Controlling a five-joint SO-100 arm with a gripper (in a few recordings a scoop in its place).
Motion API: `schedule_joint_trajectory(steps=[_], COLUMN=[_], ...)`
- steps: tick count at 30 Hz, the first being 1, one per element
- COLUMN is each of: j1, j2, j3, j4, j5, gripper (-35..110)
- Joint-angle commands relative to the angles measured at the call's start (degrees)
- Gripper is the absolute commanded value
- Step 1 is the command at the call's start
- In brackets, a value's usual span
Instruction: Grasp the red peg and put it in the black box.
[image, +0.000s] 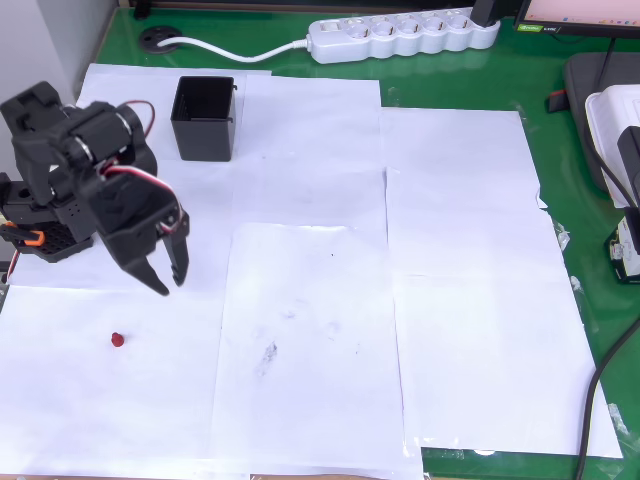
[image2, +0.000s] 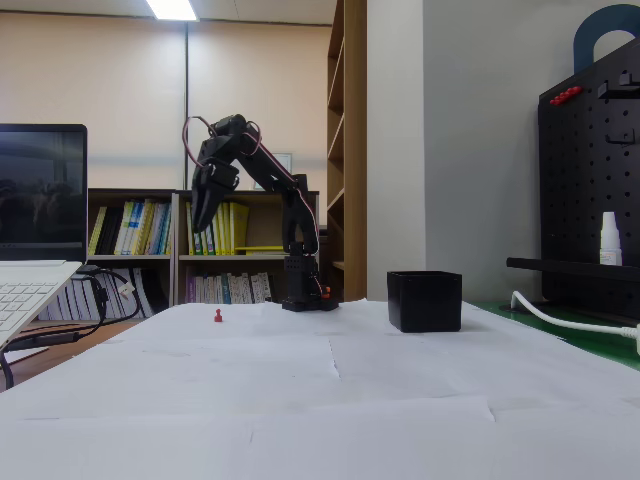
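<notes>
White paper sheets (image: 320, 200) cover the green table (image: 560, 110) where I work. My gripper (image: 165, 268) hangs raised above the surface, fingers parted and grasping nothing. In the overhead view the red peg (image: 117, 339) rests on the paper at about seven o'clock from my fingertips, near but untouched. The black box (image: 205, 118) stands upright and apparently empty at about twelve o'clock from the gripper. By my judgement nothing is done yet: descent, grasp, carry and drop all remain.
</notes>
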Motion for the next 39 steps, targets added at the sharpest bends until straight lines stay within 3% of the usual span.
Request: schedule_joint_trajectory(steps=[1, 14, 27, 39], j1=[2.29, 4.22, 3.87, 2.29], j2=[0.79, 7.73, 3.34, 7.21], j3=[6.15, 7.47, -15.82, -20.83], j4=[5.19, 6.77, 6.94, 6.94], j5=[-2.37, -1.58, -13.01, -12.13], gripper=[0, 0, 0, 0])
